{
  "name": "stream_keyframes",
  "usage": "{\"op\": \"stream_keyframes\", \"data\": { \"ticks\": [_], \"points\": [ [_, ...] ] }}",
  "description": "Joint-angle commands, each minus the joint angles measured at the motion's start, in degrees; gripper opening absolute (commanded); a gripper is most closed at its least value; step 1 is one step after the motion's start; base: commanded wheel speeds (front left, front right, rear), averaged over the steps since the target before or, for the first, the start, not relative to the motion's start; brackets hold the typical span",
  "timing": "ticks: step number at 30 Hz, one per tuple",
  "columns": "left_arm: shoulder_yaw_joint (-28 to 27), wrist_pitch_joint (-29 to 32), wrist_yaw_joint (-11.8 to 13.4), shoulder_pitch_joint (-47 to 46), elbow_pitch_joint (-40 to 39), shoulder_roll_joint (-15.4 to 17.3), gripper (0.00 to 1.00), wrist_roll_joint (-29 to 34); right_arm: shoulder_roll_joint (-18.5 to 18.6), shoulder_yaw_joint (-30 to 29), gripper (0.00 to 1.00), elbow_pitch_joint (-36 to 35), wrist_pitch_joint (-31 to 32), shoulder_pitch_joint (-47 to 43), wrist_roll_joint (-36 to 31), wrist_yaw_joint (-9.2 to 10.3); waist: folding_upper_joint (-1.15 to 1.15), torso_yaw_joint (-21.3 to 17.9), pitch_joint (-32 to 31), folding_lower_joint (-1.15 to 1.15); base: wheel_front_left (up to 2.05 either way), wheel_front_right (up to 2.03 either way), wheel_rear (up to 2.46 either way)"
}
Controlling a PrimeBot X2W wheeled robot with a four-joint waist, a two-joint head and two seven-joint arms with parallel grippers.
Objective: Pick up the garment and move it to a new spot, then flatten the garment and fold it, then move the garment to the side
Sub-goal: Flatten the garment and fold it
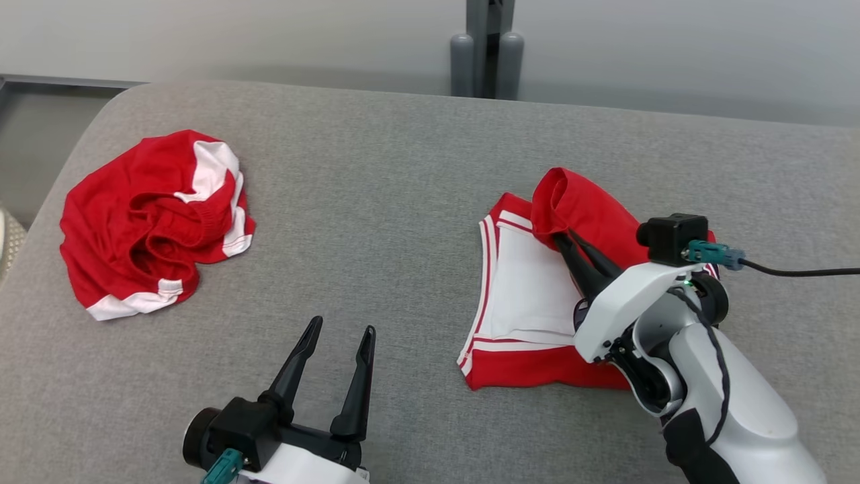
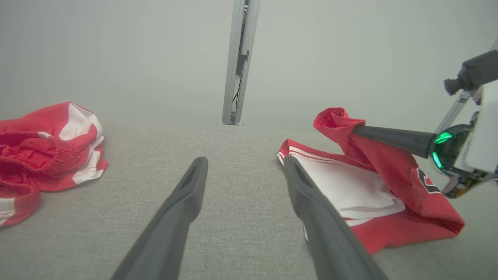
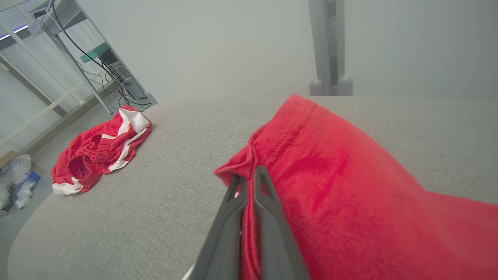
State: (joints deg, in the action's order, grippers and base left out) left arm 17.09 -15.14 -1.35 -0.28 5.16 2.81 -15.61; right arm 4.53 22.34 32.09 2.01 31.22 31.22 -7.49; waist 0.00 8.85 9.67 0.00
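Could lose the thin hem [image 3: 288,135] clamped in the dark right gripper [image 1: 563,239], dropping the flap [image 1: 581,202] crooked onto the red-and-white jersey garment [image 1: 527,289] right of centre on the grey fabric table [image 1: 403,202], with the left gripper [image 1: 342,328] splayed empty.

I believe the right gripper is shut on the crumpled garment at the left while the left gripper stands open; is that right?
Not quite. The right gripper is shut on the half-folded garment at the right, its red edge raised; the crumpled garment lies untouched at the left, as the head view shows. The left gripper does stand open.
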Motion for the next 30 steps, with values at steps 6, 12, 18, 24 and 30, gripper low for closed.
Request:
{"op": "stream_keyframes", "data": {
  "ticks": [6, 12, 18, 24, 30],
  "points": [
    [0.72, 0.01, 0.99, -1.55, 0.17, 0.19, 1.00, -1.22, -1.02, 1.65, 0.00, 1.92, 1.58, 0.54, -1.33, -0.01, 0.00, 2.28, 0.50, 0.00, 0.00, 0.00, 0.00],
    [1.33, 0.01, 1.36, -1.81, -0.03, 0.20, 1.00, -1.93, -1.39, 2.91, 0.00, 4.16, 2.30, 0.88, -1.75, -0.01, 0.00, 3.30, 0.93, 0.00, 0.00, 0.00, 0.00],
    [1.55, 0.01, 1.54, -2.24, -0.01, 0.20, 1.00, -2.21, -1.48, 4.02, 0.27, 7.39, 2.66, 1.17, -1.71, -0.01, 0.00, 3.96, 1.17, 0.00, 0.00, 0.00, 0.00],
    [0.79, 0.01, 1.93, -1.48, 0.34, 0.19, 1.00, -2.57, -1.48, 3.93, 1.00, 6.44, -0.55, 1.76, 2.46, -0.01, 0.00, 3.06, 0.31, 0.00, 0.00, 0.00, 0.00],
    [-0.42, 0.01, 2.52, -1.09, 0.21, 0.18, 1.00, -2.71, 0.76, 0.96, 1.00, 3.93, -7.58, 2.10, 1.53, -0.01, 0.00, -0.92, -1.46, 0.00, 0.00, 0.00, 0.00]
  ]
}}
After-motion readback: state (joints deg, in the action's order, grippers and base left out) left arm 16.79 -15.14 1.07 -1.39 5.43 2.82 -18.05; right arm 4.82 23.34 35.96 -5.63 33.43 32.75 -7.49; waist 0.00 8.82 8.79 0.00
